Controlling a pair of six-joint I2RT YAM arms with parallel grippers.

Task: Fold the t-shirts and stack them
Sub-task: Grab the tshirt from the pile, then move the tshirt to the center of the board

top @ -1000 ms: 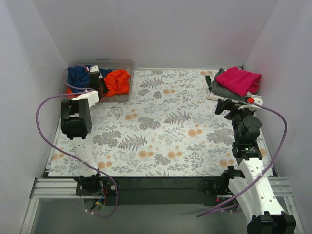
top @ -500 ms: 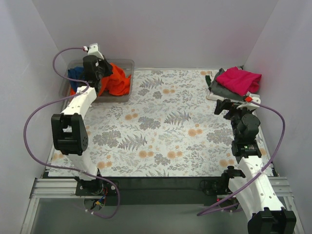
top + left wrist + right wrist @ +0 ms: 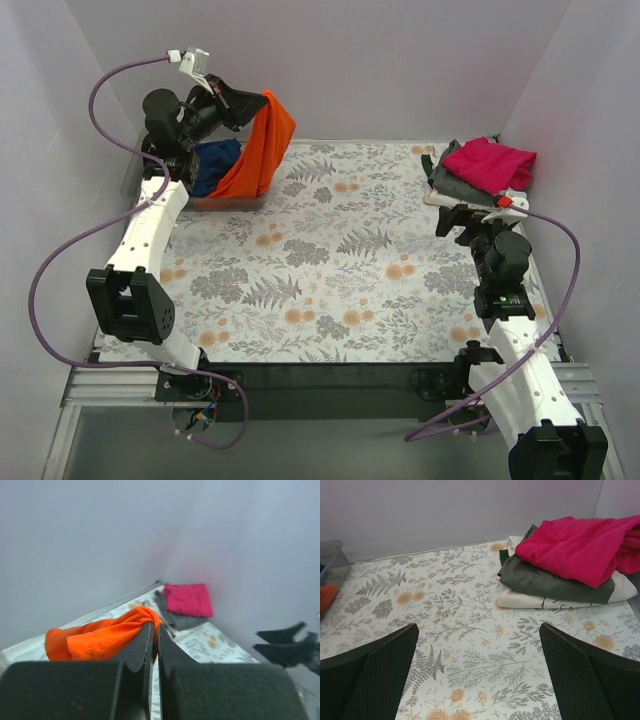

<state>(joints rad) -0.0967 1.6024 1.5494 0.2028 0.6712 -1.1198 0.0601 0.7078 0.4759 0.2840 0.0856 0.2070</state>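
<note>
No legible words, labels, brands or numbers in any view. A few small dark marks run along the edge of the cream cloth, and they're too small to read.
</note>
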